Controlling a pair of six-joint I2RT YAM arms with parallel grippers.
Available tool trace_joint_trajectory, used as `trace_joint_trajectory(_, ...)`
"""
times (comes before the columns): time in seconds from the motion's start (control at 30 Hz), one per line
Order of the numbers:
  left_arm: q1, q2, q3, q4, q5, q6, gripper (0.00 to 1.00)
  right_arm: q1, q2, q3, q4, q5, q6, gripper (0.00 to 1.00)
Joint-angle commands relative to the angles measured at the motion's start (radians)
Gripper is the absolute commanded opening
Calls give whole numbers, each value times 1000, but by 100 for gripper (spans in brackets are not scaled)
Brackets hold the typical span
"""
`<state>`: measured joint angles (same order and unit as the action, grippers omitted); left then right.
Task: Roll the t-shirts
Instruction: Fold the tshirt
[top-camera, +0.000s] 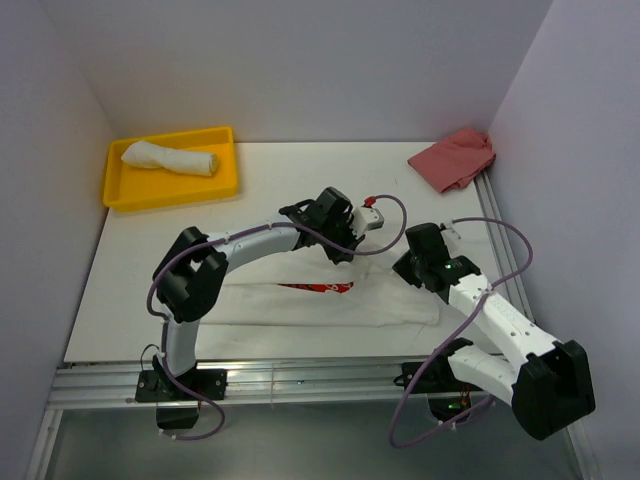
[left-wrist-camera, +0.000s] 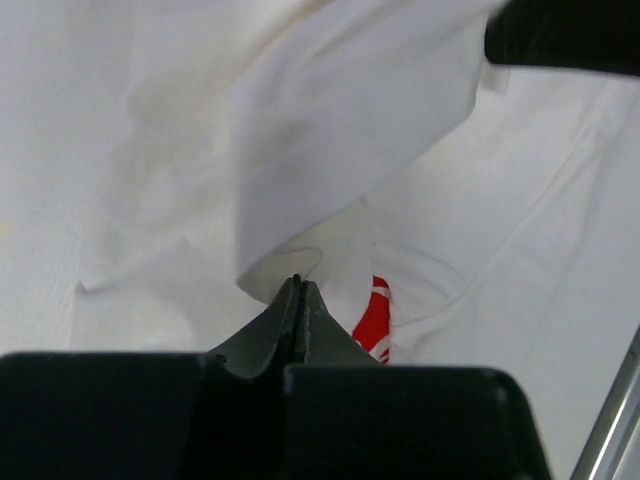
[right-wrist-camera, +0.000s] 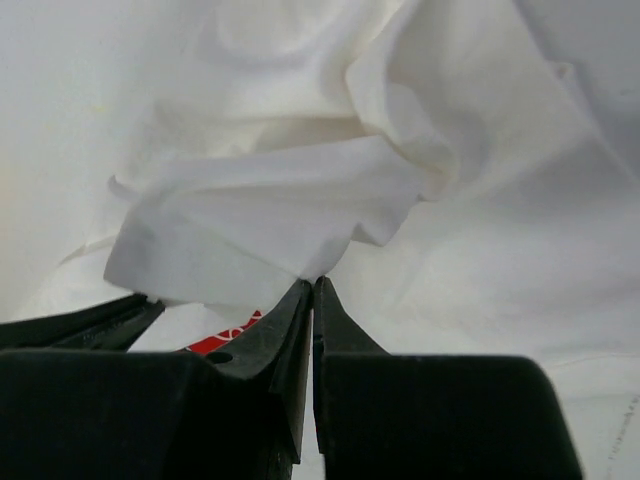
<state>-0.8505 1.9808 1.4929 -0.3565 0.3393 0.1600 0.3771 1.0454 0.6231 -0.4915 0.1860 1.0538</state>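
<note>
A white t-shirt (top-camera: 290, 305) with a red print (top-camera: 325, 288) lies spread along the table's near edge. My left gripper (top-camera: 345, 245) hangs over its far edge, shut on a raised fold of the t-shirt (left-wrist-camera: 330, 150), with the red print (left-wrist-camera: 375, 320) just below. My right gripper (top-camera: 408, 268) is a little to the right, also shut on a lifted flap of the t-shirt (right-wrist-camera: 260, 230). A second t-shirt (top-camera: 170, 157), rolled up, lies in the yellow tray (top-camera: 225, 185).
A crumpled red cloth (top-camera: 455, 158) lies at the back right corner by the wall. The yellow tray stands at the back left. Walls close in the table on three sides, and a metal rail (top-camera: 300, 380) runs along the near edge.
</note>
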Motion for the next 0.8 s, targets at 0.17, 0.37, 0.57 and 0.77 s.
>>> trace_joint_trajectory(0.17,-13,-117,3,-105,151,70,0,-90,-145,3,-131,24,-64,6)
trace_joint_trajectory(0.37,-50,-143,-11,-160,194,95,0,-130,-194,4,-196,30,-87,6)
trace_joint_trajectory(0.57,-101,-151,-31,-179,211,95,0,-164,-240,-17,-240,23,-103,6)
trace_joint_trajectory(0.77,-150,-155,-54,-202,211,98,0,-201,-286,-46,-278,9,-113,6)
